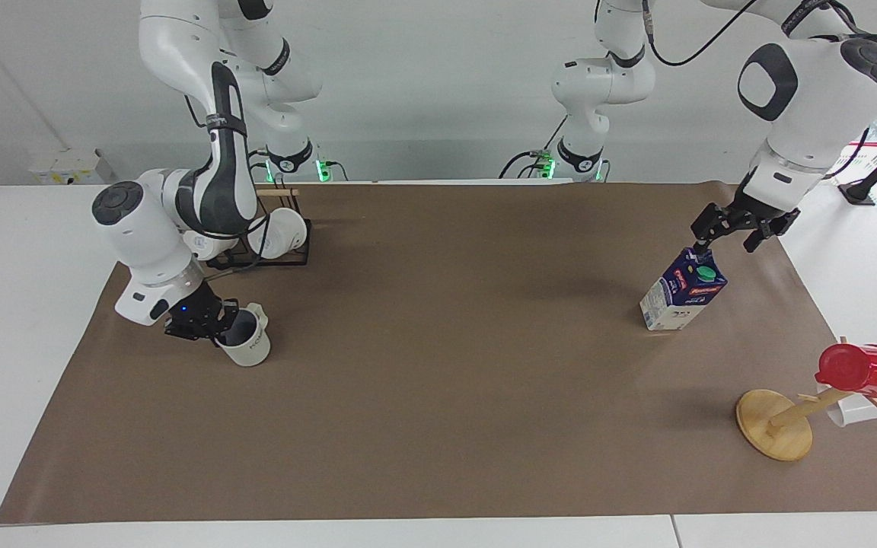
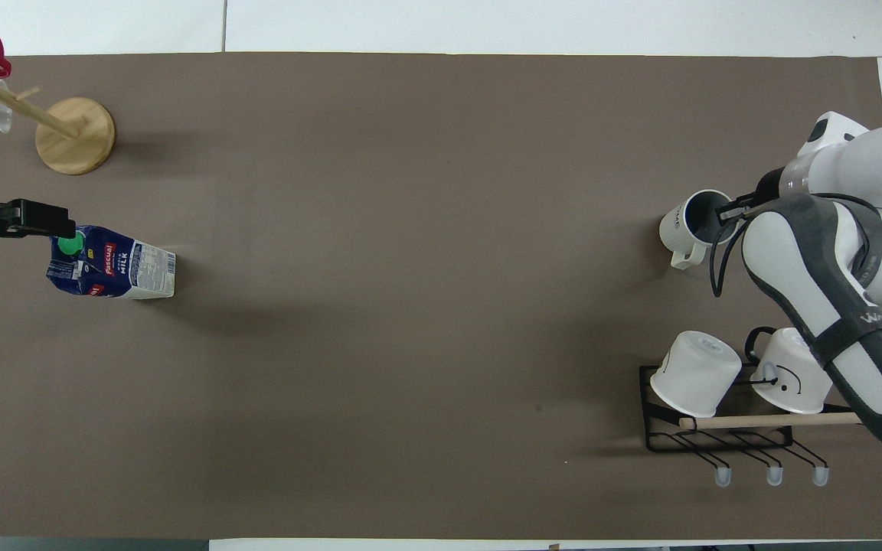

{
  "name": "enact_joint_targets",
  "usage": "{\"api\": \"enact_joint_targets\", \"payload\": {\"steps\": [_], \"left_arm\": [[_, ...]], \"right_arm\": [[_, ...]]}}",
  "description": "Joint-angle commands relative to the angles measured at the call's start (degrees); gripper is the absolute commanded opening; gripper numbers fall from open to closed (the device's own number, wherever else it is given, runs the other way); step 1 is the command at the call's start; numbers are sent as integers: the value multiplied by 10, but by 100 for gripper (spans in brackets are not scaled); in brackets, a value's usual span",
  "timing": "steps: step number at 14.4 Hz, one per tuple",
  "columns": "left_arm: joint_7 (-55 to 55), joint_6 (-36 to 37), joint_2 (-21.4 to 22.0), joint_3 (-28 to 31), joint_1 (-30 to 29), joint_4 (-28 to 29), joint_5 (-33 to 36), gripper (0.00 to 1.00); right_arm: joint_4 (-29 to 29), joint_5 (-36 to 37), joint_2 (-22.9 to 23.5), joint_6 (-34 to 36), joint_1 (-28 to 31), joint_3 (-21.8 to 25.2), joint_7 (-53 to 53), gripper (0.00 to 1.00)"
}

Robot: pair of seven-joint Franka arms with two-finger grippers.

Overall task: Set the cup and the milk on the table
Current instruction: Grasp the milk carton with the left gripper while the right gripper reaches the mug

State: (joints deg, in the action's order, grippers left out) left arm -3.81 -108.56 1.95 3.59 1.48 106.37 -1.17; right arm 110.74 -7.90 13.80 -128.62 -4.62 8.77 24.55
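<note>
The cup point(image 1: 246, 344), off-white with a grey inside, is at the right arm's end of the brown sheet point(image 1: 446, 396). My right gripper point(image 1: 214, 326) is shut on its rim, one finger inside; the cup leans a little. It also shows in the overhead view point(image 2: 687, 224), with the right gripper point(image 2: 733, 210) beside it. The milk point(image 1: 684, 291), a blue and white carton with a green cap, stands at the left arm's end. My left gripper point(image 1: 732, 230) is open just over its top ridge. In the overhead view the left gripper point(image 2: 31, 222) is at the milk's point(image 2: 115, 268) cap end.
A black wire rack point(image 1: 275, 257) with two white mugs point(image 2: 695, 373) stands nearer to the robots than the cup. A wooden stand point(image 1: 775, 434) carrying a red cup point(image 1: 861, 369) is farther from the robots than the milk.
</note>
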Motion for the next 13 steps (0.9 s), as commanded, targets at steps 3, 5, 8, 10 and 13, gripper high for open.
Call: {"api": "enact_joint_targets", "payload": {"steps": [3,5,8,10,13], "left_arm": [[-10,-65,10,-2,-3,68,5,100],[-10,-92,6,-2,-2,89,4,100],[-8,-104,5,-2,2,106,4,100],[-9,-105,5,-2,2,108,4,100],[-10,-107,9,-2,1,123,4,87]], "right_arm": [[-113,20,-5,135,-56,-2,-148,0],[-136,48,-4,153,-109,-2,-243,0],[-128,65,-3,122,-186,-2,-352,0],[-119,66,-5,102,-208,-3,-372,0],[-86,65,-8,62,-250,-4,-375,0]]}}
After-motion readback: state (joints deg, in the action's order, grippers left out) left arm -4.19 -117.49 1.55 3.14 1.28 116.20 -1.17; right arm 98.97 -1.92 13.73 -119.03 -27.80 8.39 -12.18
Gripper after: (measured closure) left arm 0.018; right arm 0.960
